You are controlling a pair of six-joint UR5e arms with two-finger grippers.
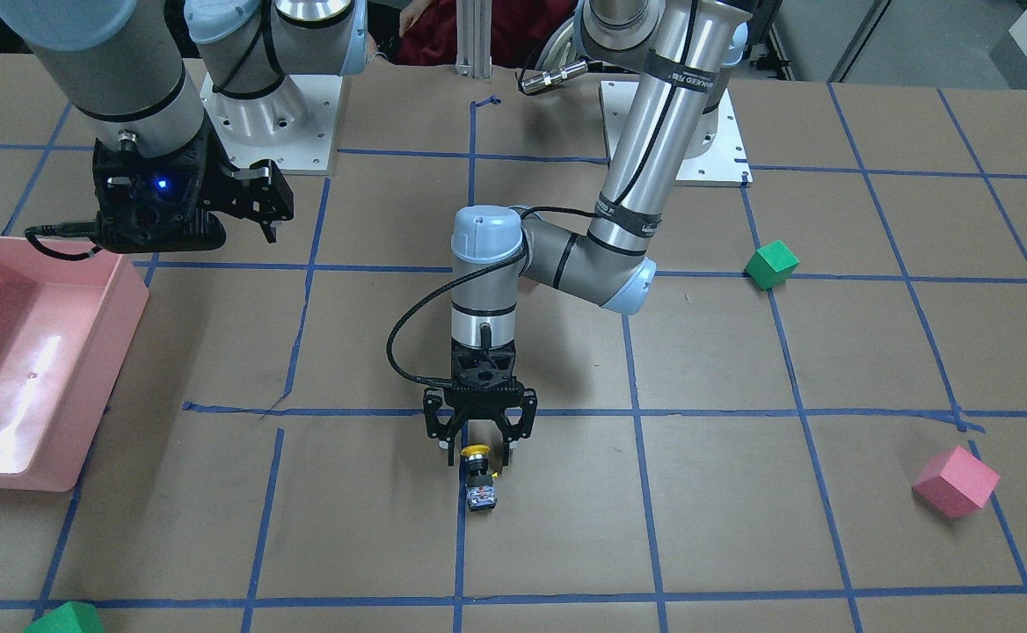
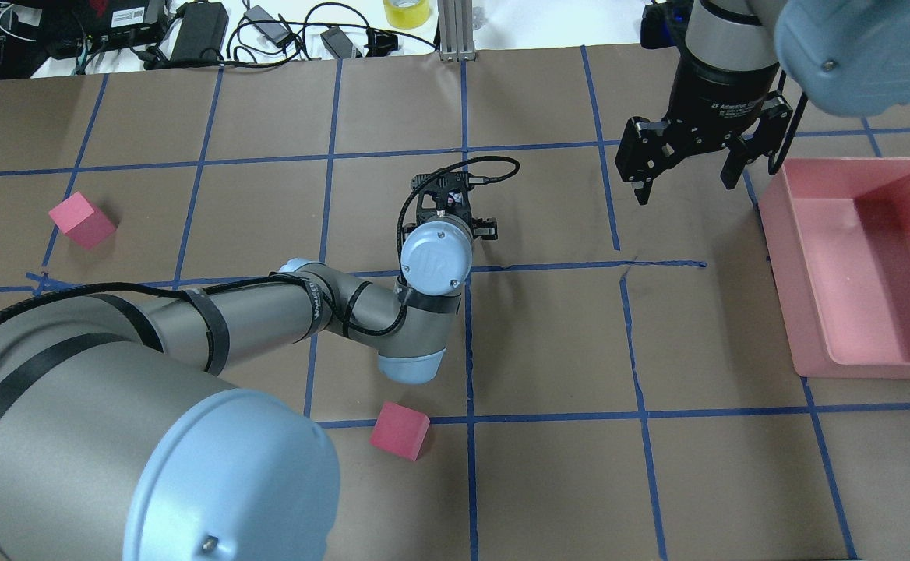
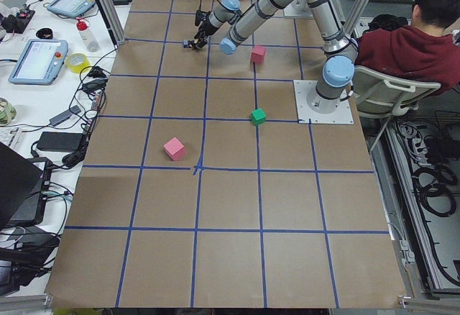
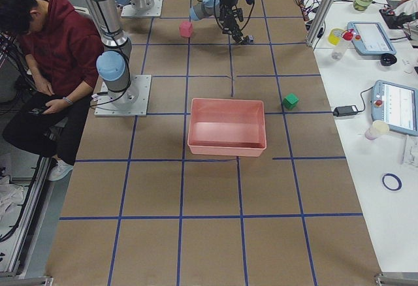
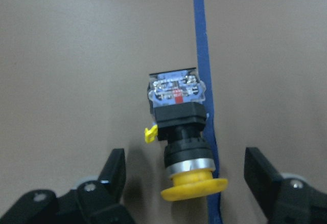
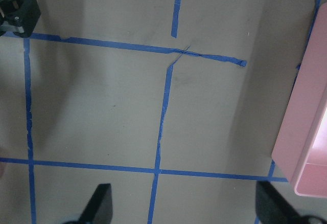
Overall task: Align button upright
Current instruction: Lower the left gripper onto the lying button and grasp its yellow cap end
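The button [image 1: 479,479] lies on its side on the brown table, on a blue tape line. Its yellow cap points toward the robot and its silvery-grey base points away. In the left wrist view the button [image 5: 179,127] lies lengthwise between my fingers, cap nearest the camera. My left gripper [image 1: 477,450] is open, pointing down, with its fingers [image 5: 115,169] on either side of the cap and not touching it. My right gripper [image 2: 686,187] is open and empty, held above the table beside the pink bin. In the overhead view my left wrist hides the button.
A pink bin [image 1: 118,334] stands on the table to my right. A green cube [image 1: 771,264] and a pink cube [image 1: 955,481] lie on my left side. Another pink cube [image 2: 399,430] lies near my left elbow, and a green cube [image 1: 65,620] is at the far edge.
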